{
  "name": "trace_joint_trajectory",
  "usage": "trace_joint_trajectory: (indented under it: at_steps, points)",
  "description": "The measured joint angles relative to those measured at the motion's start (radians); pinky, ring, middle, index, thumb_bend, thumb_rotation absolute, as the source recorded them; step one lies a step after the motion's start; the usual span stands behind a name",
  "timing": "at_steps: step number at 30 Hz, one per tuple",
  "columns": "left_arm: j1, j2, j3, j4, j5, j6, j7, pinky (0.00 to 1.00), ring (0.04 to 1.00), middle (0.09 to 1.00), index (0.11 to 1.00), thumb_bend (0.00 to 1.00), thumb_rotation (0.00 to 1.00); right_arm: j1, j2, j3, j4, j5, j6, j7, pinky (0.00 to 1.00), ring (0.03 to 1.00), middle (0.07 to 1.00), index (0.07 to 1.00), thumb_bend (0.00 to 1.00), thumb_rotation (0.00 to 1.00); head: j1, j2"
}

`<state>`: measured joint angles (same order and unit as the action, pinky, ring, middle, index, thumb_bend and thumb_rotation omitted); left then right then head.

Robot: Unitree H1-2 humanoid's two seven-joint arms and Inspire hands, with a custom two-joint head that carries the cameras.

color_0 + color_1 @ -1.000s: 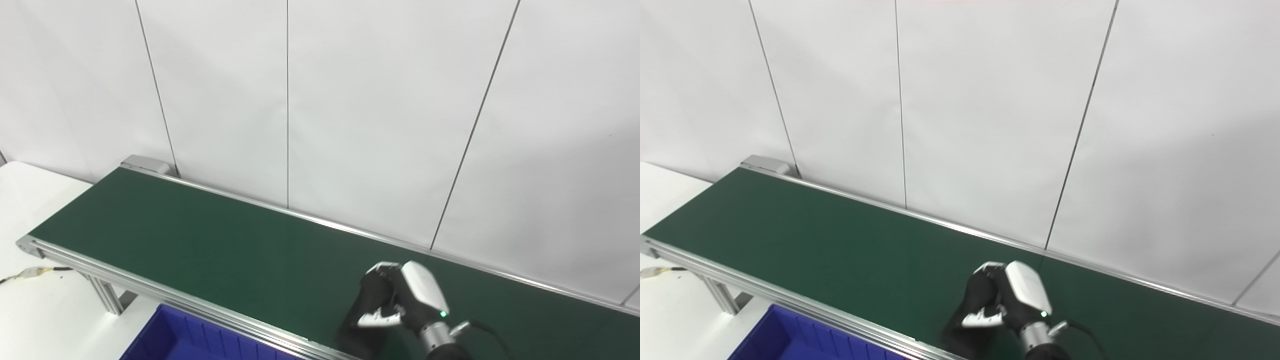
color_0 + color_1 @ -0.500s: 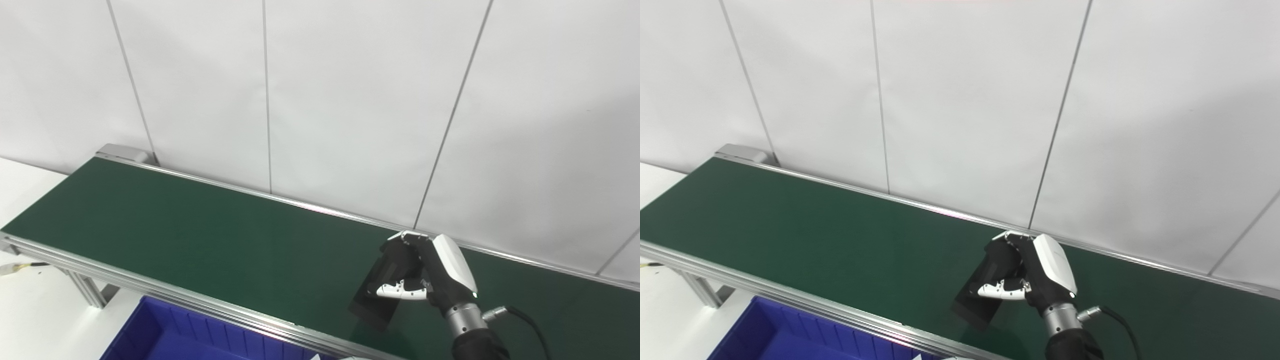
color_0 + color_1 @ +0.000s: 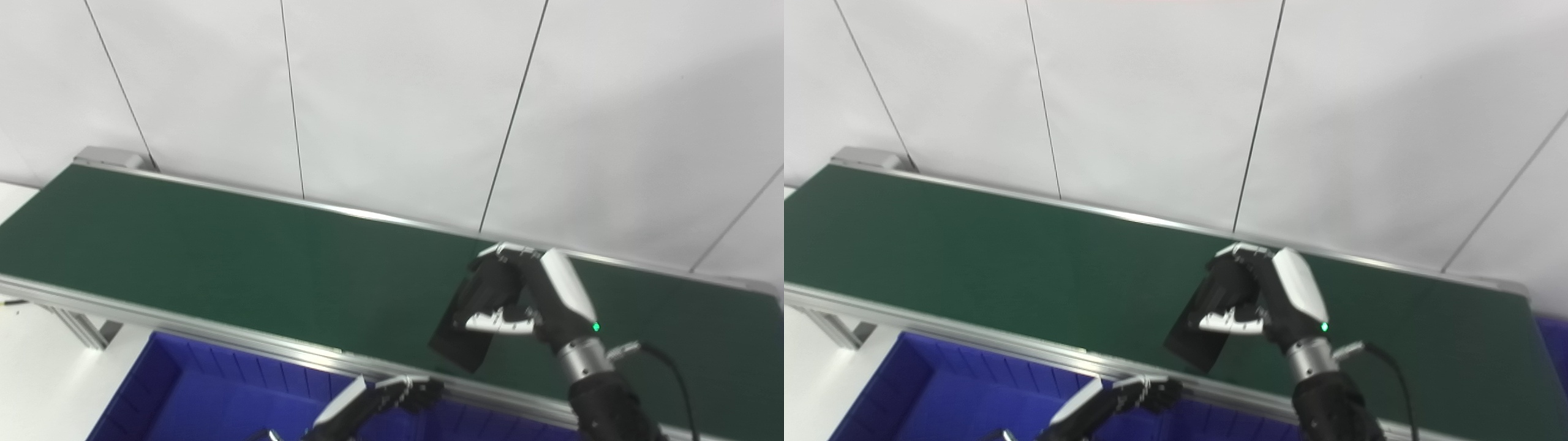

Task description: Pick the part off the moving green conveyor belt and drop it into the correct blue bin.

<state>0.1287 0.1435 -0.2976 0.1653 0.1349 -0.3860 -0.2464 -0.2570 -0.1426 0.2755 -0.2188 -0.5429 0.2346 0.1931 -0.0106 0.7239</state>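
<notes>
The part (image 3: 468, 321), a flat black rectangular piece, is clamped in my right hand (image 3: 539, 300), tilted with its lower corner pointing down toward the near rail (image 3: 184, 324). My fingers (image 3: 490, 288) wrap over its upper end and my thumb (image 3: 499, 321) crosses its face. The part is held above the green belt (image 3: 245, 263), over the belt's near half. My left hand (image 3: 380, 401) sits low, just in front of the near rail and over the blue bin (image 3: 184, 392); its fingers are curled, and I cannot tell whether they are fully closed. A second bin (image 3: 1557, 334) shows at the belt's far right end.
</notes>
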Motion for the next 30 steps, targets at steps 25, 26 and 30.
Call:
trace_joint_trajectory:
  at_steps: [25,26,30]
  points:
    - [0.047,0.041,0.058,-0.164,0.006,0.059,-0.012,0.70,0.765,0.802,0.815,0.89,0.24,0.171,-0.095,-0.036,-0.148,-0.005,0.068,0.082,0.27,0.350,0.478,0.565,0.50,0.00,-0.086,0.103]
    - [0.052,0.044,0.062,-0.178,0.015,0.066,-0.011,0.70,0.767,0.802,0.816,0.90,0.26,0.181,-0.096,-0.036,-0.149,-0.004,0.070,0.085,0.27,0.350,0.478,0.565,0.50,0.00,-0.089,0.106]
    - [0.072,0.063,0.089,-0.230,0.036,0.089,-0.011,0.68,0.755,0.795,0.813,0.89,0.23,0.213,-0.102,-0.038,-0.161,0.000,0.079,0.108,0.27,0.351,0.476,0.566,0.50,0.00,-0.100,0.115]
